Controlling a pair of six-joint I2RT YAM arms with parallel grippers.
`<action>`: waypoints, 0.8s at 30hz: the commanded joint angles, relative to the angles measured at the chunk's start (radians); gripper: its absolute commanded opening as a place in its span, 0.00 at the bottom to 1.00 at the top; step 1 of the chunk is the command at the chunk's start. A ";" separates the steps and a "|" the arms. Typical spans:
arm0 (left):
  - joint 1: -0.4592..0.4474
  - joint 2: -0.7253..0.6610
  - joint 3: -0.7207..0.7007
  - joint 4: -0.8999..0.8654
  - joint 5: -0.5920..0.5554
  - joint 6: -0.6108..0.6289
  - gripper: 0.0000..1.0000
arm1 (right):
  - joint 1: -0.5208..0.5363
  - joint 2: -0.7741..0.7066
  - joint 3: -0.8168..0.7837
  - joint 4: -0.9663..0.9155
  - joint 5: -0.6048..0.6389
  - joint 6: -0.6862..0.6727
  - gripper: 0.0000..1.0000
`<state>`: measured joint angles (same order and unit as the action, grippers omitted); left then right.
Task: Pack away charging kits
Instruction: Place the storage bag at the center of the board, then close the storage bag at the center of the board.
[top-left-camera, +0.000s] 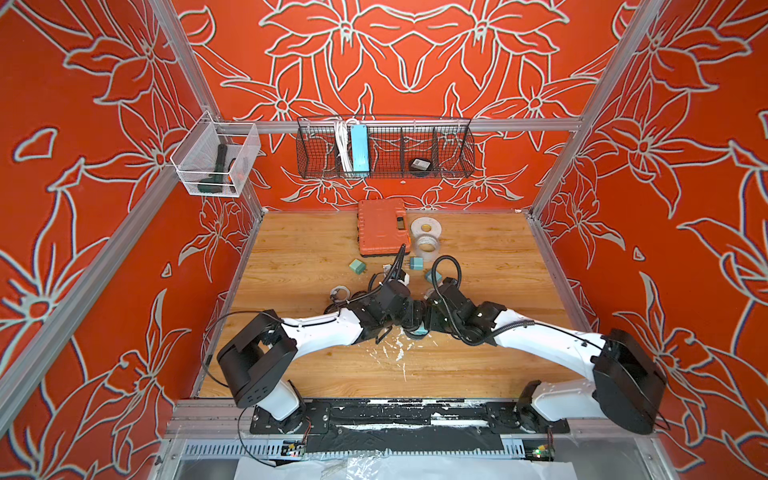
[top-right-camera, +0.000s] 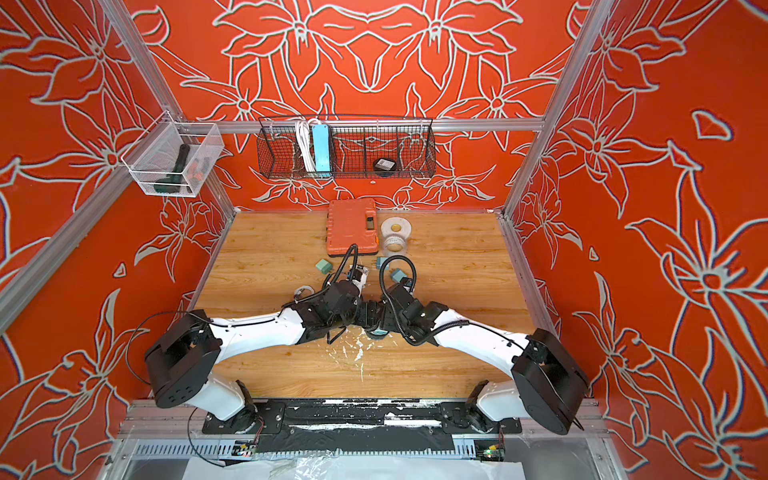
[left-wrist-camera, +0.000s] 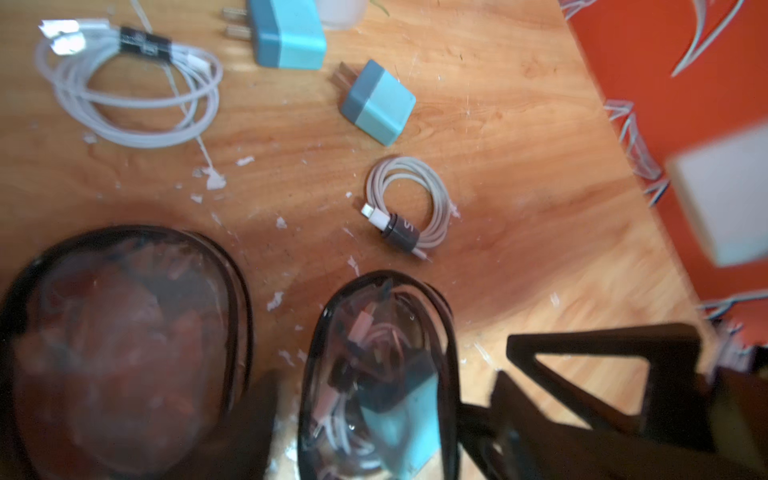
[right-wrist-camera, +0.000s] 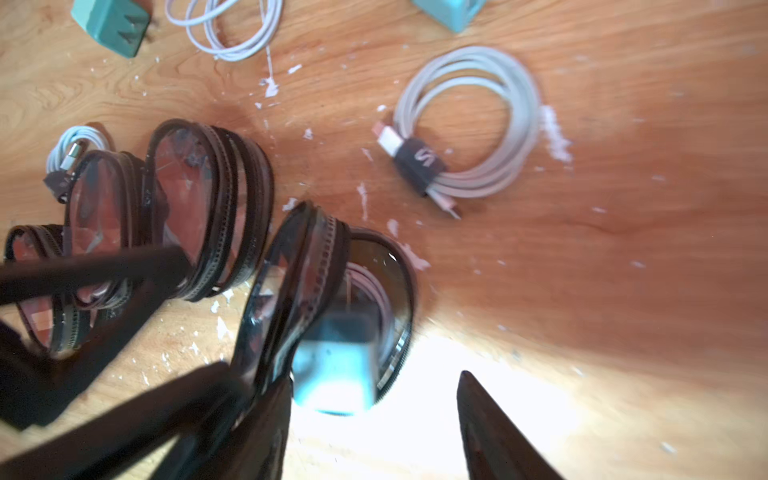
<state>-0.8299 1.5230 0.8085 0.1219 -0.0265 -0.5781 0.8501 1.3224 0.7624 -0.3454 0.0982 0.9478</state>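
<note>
Honestly, left gripper (left-wrist-camera: 386, 419) hangs wide open, gripping nothing, at the open pouch (left-wrist-camera: 376, 316) on the bench (top-left-camera: 291, 257) — teal plug (right-wrist-camera: 336, 365) inside. Right gripper (right-wrist-camera: 365, 386) gapes above it, empty. Pouch looks light, floppy, slick-faced — I'd pinch the zipper rim.

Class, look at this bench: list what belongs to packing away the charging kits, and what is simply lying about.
Belongs to the job: teal plugs, coiled white cables, clear-faced pouches.

Just lying about: orange case, tape rolls, blue power strip, wire basket, black tool.
</note>
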 joint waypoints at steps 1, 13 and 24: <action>-0.017 -0.084 -0.042 0.058 0.046 0.016 0.98 | -0.005 -0.076 -0.026 -0.013 0.081 0.004 0.65; -0.005 -0.183 -0.101 0.050 -0.036 -0.014 0.87 | -0.015 -0.154 -0.012 -0.028 0.056 -0.043 0.72; 0.004 -0.433 -0.354 0.214 -0.267 -0.088 0.98 | 0.000 0.113 0.087 0.047 -0.050 -0.059 0.57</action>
<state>-0.8364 1.1046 0.5060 0.2615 -0.2012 -0.6365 0.8425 1.4090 0.8379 -0.3271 0.0750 0.8814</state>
